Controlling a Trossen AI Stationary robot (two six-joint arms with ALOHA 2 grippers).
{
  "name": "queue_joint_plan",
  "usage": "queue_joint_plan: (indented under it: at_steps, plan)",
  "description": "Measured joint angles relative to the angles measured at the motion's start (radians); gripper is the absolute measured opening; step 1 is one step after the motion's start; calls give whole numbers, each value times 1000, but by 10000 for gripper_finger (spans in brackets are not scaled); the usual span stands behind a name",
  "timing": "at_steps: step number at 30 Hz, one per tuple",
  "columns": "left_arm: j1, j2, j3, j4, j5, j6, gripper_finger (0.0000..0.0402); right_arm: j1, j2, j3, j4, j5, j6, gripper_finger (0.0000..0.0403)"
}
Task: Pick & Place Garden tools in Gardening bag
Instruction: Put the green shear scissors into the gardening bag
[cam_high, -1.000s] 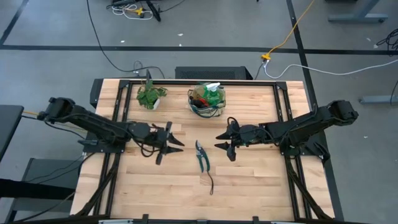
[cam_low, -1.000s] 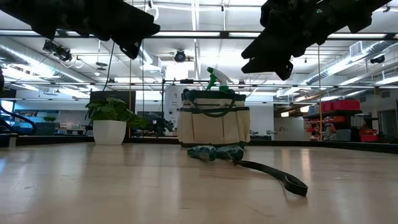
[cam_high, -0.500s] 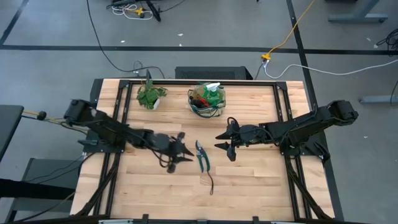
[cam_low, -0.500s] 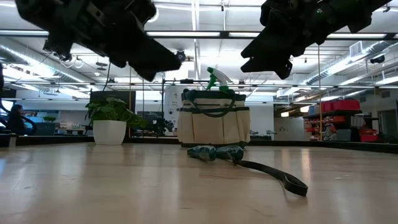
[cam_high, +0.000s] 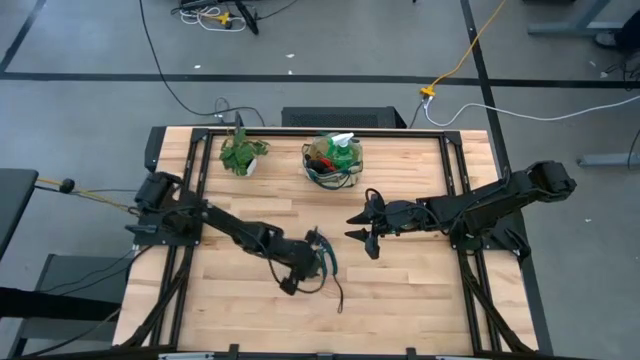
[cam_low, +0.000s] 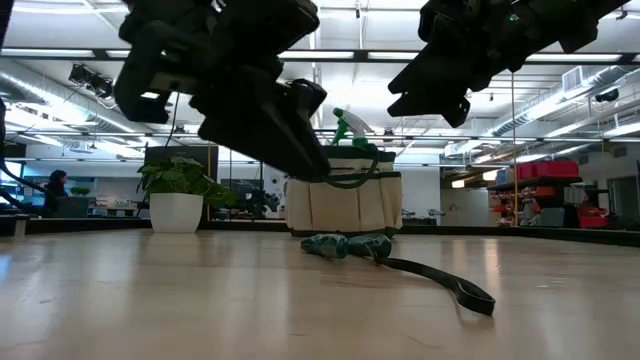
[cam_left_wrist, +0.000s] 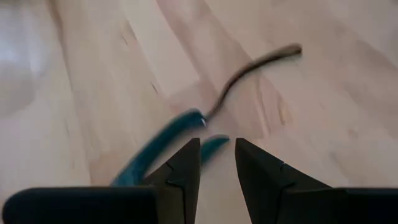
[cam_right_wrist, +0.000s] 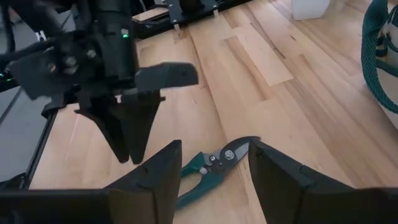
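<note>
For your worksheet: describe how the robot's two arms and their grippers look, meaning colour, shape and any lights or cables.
Both arms are dark and jointed. The left gripper has two dark, tapering, wedge-shaped fingers, a small green light and black cables. The right gripper looks the same.

L end effector (cam_high: 312, 262) narrow; R end effector (cam_high: 362, 226) open.
</note>
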Motion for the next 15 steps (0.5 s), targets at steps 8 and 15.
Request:
queue_joint_plan:
  at_steps: [8,15]
  plan:
    - [-23,75,138,-209,-41,169,108,0,0,0,-8,1,0,186]
    - [-50,86,182,-263,-109,350,108,0,0,0,-12,1,-6,186]
